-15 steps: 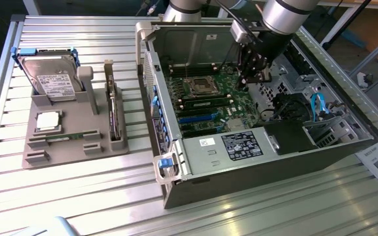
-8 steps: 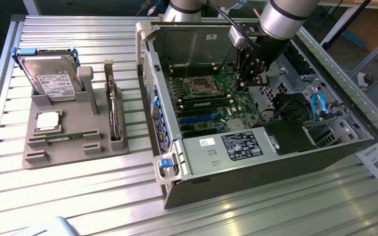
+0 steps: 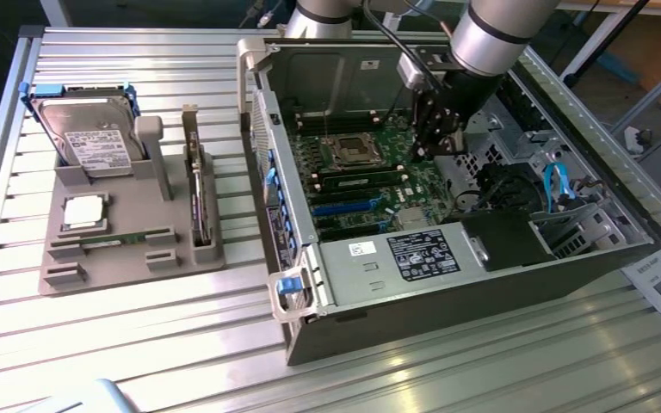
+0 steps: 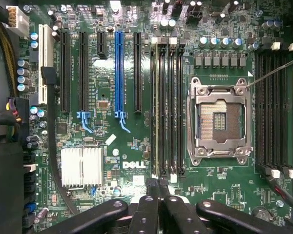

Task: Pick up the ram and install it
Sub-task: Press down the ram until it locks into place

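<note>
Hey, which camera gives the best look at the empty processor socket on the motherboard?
The wrist view: the processor socket faces the camera squarely, with its metal frame and contact field plain. The exterior view shows the processor socket at a slant inside the open computer case, between rows of memory slots.

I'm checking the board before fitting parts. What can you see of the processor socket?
The processor socket is a square frame of silver metal with screws at its corners, around a tan contact field with small dark rectangles in the middle. It is empty: no chip sits in it. It lies flat on the green board inside the open computer case, between two banks of black memory slots.
</note>
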{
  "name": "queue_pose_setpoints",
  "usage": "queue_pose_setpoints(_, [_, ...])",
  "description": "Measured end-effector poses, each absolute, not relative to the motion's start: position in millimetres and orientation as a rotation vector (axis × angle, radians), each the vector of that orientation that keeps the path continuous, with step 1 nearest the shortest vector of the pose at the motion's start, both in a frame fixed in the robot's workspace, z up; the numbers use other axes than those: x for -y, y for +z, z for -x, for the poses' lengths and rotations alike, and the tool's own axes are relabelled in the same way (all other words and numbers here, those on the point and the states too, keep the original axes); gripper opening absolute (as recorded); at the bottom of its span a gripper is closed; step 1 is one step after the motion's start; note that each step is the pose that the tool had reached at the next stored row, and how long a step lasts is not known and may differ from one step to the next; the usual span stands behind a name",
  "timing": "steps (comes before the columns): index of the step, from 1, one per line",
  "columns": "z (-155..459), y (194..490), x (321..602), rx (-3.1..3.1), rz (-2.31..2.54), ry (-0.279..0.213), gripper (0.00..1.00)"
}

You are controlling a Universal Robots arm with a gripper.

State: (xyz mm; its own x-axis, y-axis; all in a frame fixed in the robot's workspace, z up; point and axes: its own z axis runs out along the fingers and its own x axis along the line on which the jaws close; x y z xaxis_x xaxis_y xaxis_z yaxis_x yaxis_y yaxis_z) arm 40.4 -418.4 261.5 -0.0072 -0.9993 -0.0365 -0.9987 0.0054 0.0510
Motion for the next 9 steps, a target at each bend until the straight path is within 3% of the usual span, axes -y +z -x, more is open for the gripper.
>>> queue_pose_setpoints(9, [-40.3, 250.6, 418.4, 2.220, -2.206, -0.097, 0.10])
